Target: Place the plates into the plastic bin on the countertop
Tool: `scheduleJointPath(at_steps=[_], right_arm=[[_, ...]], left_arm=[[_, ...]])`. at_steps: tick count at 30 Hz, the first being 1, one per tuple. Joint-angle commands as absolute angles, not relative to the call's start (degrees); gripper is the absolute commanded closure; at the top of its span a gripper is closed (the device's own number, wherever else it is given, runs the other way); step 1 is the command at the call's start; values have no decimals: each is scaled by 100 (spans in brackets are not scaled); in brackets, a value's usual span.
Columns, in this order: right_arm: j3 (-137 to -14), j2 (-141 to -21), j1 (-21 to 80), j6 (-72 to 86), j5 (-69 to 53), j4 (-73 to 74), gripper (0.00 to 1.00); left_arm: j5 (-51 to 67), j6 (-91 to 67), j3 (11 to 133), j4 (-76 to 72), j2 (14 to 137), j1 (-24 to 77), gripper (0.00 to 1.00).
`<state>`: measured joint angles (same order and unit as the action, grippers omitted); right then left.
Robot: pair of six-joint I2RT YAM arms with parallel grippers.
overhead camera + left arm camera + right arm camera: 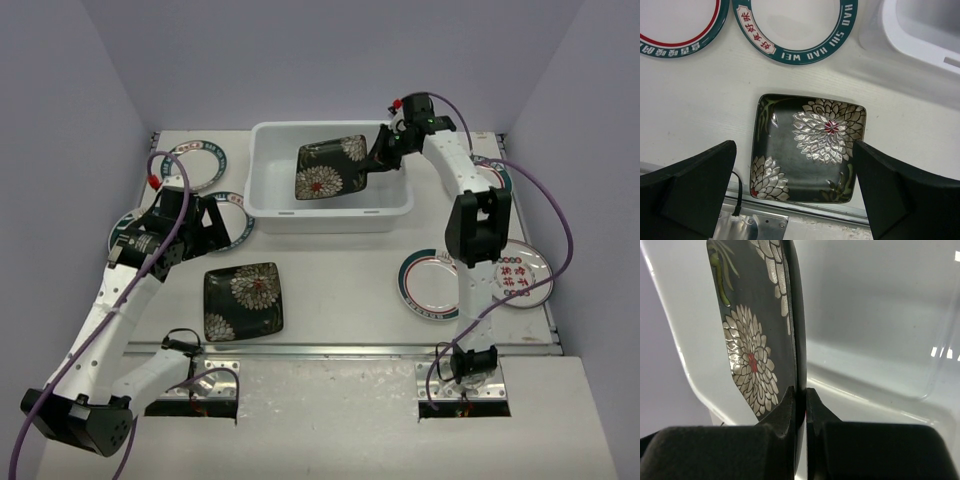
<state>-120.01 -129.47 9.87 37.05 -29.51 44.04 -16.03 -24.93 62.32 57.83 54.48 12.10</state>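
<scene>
My right gripper (pixel 378 152) is shut on the edge of a black square flower plate (pixel 328 170) and holds it tilted over the inside of the white plastic bin (pixel 330 216). In the right wrist view the pads (pixel 788 402) pinch the plate's rim (pixel 796 315) with the bin wall (pixel 880 315) behind. A second black square plate (pixel 243 300) lies flat on the countertop (pixel 340 290) near the front rail. My left gripper (pixel 205 232) is open and empty, above and behind that plate. In the left wrist view the plate (pixel 810 150) lies between the spread fingers of the left gripper (pixel 794 146).
Round teal-rimmed plates lie at the left (pixel 197 165), (pixel 234 222), one partly under the left arm (pixel 125 235). More lie at the right (pixel 430 284), one with red characters (pixel 522 272), one behind the right arm (pixel 497 172). A metal rail (pixel 340 349) runs along the front.
</scene>
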Motion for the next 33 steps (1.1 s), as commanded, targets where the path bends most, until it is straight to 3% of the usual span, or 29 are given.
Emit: scheduleJointPath(at_steps=[1, 13, 18, 20, 22, 24, 27, 28, 30, 32, 33], right_arm=[[-12685, -13019, 996, 3626, -3458, 3971, 100], [-12665, -13415, 1209, 3347, -2457, 3525, 99], [-12606, -13475, 1213, 3211, -2244, 3680, 87], [-12595, -13474, 1221, 3148, -2182, 3691, 76], [-12611, -13450, 1222, 3083, -2132, 3715, 72], [-12677, -13415, 1222, 3047, -2091, 3800, 62], [-12753, -13298, 1223, 3016, -2065, 3858, 59], [-12829, -13241, 1222, 3015, -2010, 3920, 51], [-13023, -13039, 1214, 3030, -1806, 4040, 19], [-13135, -12723, 1213, 3032, -1700, 4085, 2], [-13184, -12627, 1219, 3058, -1728, 4074, 1]], left_arm=[[-1618, -2450, 6313, 5678, 5442, 1274, 0], [-1556, -2368, 6262, 5590, 5511, 1274, 0], [-1556, -2355, 6250, 5590, 5485, 1274, 0], [-1547, -2355, 6241, 5581, 5476, 1274, 0], [-1539, -2348, 6240, 5573, 5491, 1274, 0], [-1529, -2347, 6249, 5571, 5493, 1274, 0], [-1536, -2347, 6249, 5563, 5493, 1274, 0], [-1538, -2347, 6242, 5570, 5493, 1274, 0], [-1577, -2355, 6256, 5588, 5493, 1274, 0], [-1616, -2406, 6266, 5607, 5493, 1274, 0], [-1693, -2446, 6305, 5645, 5493, 1274, 0]])
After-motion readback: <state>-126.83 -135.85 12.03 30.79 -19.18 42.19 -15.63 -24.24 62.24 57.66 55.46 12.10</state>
